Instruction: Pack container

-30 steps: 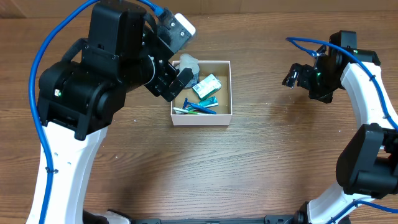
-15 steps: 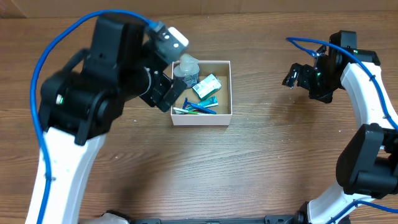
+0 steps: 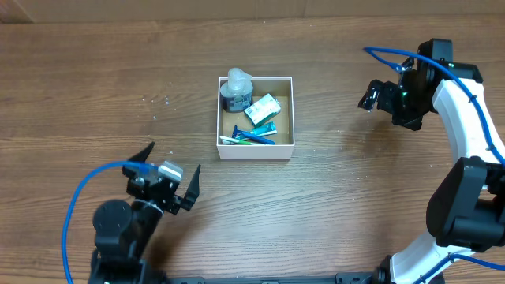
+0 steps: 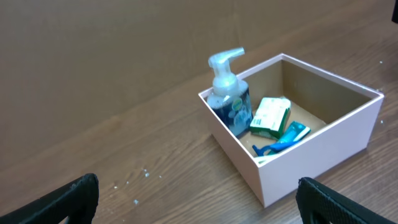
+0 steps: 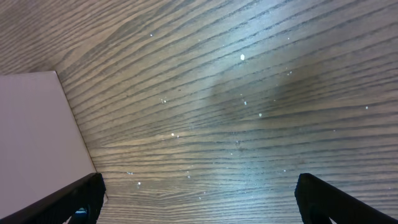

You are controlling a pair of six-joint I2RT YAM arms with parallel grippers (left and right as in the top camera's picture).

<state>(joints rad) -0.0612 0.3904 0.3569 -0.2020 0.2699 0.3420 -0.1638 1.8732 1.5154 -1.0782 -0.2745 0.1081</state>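
Observation:
The container (image 3: pixel 255 151) is a square white-walled box with a brown bottom at the table's middle. In it stand a blue pump bottle (image 3: pixel 237 91), a green carton (image 3: pixel 263 109) and blue and green toothbrush-like items (image 3: pixel 252 136). My left gripper (image 3: pixel 168 170) is open and empty, well above the table at the front left, well away from the box. The left wrist view shows the container (image 4: pixel 311 168), bottle (image 4: pixel 227 99) and carton (image 4: pixel 270 116) ahead of the open gripper (image 4: pixel 202 205). My right gripper (image 3: pixel 371 95) is open and empty to the right of the box; its gripper (image 5: pixel 199 199) hangs over bare wood.
The box's white outer wall (image 5: pixel 34 130) shows at the left of the right wrist view. Small white specks lie on the wooden table (image 3: pixel 355 197). Blue cables run along both arms.
My left arm has pulled back from over the box's left side to the front left of the table, empty. The right arm has not moved.

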